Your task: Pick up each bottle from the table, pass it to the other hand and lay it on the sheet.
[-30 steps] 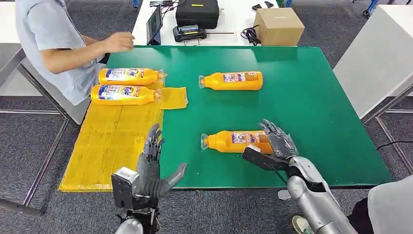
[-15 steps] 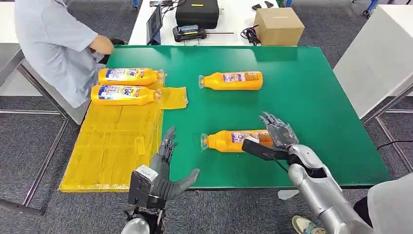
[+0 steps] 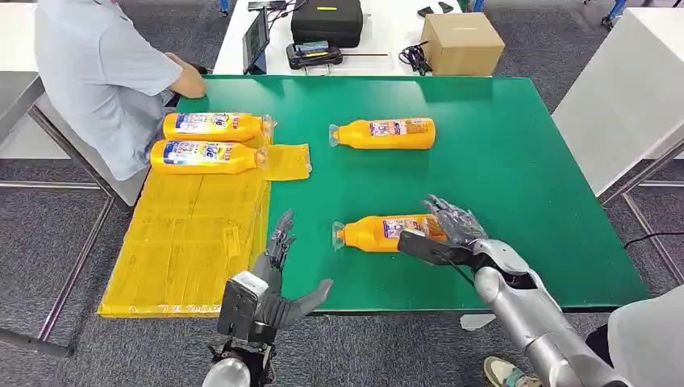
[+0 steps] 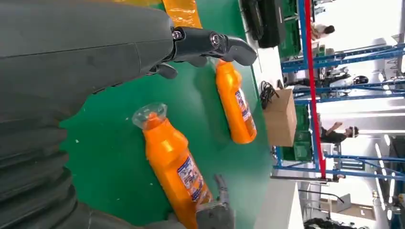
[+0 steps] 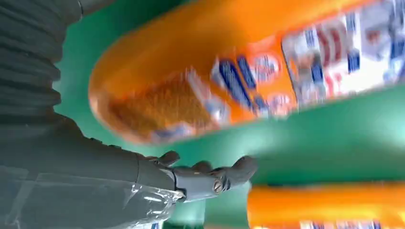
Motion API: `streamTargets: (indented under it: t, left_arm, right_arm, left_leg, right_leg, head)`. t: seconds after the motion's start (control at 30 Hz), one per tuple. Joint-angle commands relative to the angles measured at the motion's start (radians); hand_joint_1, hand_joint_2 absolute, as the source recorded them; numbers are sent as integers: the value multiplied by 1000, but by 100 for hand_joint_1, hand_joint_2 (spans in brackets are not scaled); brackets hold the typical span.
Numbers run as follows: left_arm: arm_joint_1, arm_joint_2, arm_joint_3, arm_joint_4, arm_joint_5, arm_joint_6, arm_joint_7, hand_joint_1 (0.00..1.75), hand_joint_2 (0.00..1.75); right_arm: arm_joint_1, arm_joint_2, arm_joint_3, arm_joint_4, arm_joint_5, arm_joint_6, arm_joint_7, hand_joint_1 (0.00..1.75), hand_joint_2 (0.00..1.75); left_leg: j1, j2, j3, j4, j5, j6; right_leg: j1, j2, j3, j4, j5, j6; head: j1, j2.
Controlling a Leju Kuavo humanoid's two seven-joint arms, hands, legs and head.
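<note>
Two orange bottles lie on the green table (image 3: 516, 145): a near one (image 3: 379, 232) (image 4: 174, 164) (image 5: 215, 81) and a far one (image 3: 383, 133) (image 4: 235, 102). My right hand (image 3: 448, 232) reaches around the base end of the near bottle, fingers spread over it and thumb in front; nothing is gripped. My left hand (image 3: 270, 282) hovers open at the table's front edge, beside the yellow sheet (image 3: 185, 234). Two more bottles (image 3: 211, 126) (image 3: 206, 156) lie at the sheet's far end.
A person in a grey shirt (image 3: 105, 72) stands at the table's far left corner, an elbow near the sheet's bottles. Behind the green table, a white table carries a cardboard box (image 3: 461, 42), a black case (image 3: 327, 20) and a tablet (image 3: 256, 39).
My right hand has stayed at the near bottle's base. My left hand moved right along the front edge. The person pulled an arm back from over the table.
</note>
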State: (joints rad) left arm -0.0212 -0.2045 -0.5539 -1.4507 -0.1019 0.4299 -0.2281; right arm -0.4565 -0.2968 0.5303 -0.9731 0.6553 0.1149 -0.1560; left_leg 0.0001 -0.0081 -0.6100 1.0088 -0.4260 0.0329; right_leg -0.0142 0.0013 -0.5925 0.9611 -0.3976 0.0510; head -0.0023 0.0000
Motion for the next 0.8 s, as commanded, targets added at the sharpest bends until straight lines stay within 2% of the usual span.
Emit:
streamTargets:
  t: [0.03, 0.3, 0.33, 0.4, 0.5, 0.67, 0.8]
  left_arm:
    - [-74, 34, -40, 127, 6, -19, 7, 0, 175]
    - [-81, 31, -54, 135, 12, -31, 19, 0, 175]
    - [-83, 32, -55, 135, 13, -32, 19, 0, 175]
    - [-86, 32, -55, 137, 13, -33, 19, 0, 175]
    - [-88, 28, -58, 135, 13, -33, 19, 0, 175]
    - [-75, 31, -60, 124, 11, -35, 21, 0, 175]
    - [-73, 29, -58, 124, 11, -33, 21, 0, 175]
  right_arm:
    - [-129, -54, 133, 221, -92, 133, -9, 0, 175]
    - [-187, -60, 250, 251, -63, 128, -4, 0, 175]
    - [-198, -61, 264, 257, -62, 145, -5, 0, 175]
    - [-212, -62, 270, 258, -64, 155, -9, 0, 175]
    - [-226, -49, 279, 266, -67, 146, -7, 0, 175]
    - [-220, 5, 267, 287, -82, 66, -17, 0, 175]
    - [-228, 19, 265, 278, -83, 51, -17, 0, 175]
  left_leg:
    - [0, 0, 4, -1, -1, -1]
    - [0, 1, 5, -1, -1, -1]
    - [0, 2, 9, -1, -3, -3]
    - [-1, 2, 5, 0, -1, -2]
    - [0, 3, 7, 0, -2, -2]
    - [0, 3, 6, 0, -2, -2]
    - [0, 4, 6, 0, -2, -2]
  right_leg:
    - [0, -1, 4, -1, -1, -2]
    - [0, 0, 4, -1, -1, -1]
    - [0, 0, 8, 0, -2, -3]
    - [0, 1, 4, 0, 0, -1]
    - [0, 1, 6, 0, -1, -2]
    - [0, 2, 5, 0, -1, -2]
    - [1, 3, 5, 0, -1, -2]
  head:
    - [0, 0]
    - [0, 0]
    - [0, 0]
    - [0, 0]
    - [0, 0]
    - [0, 0]
    - [0, 0]
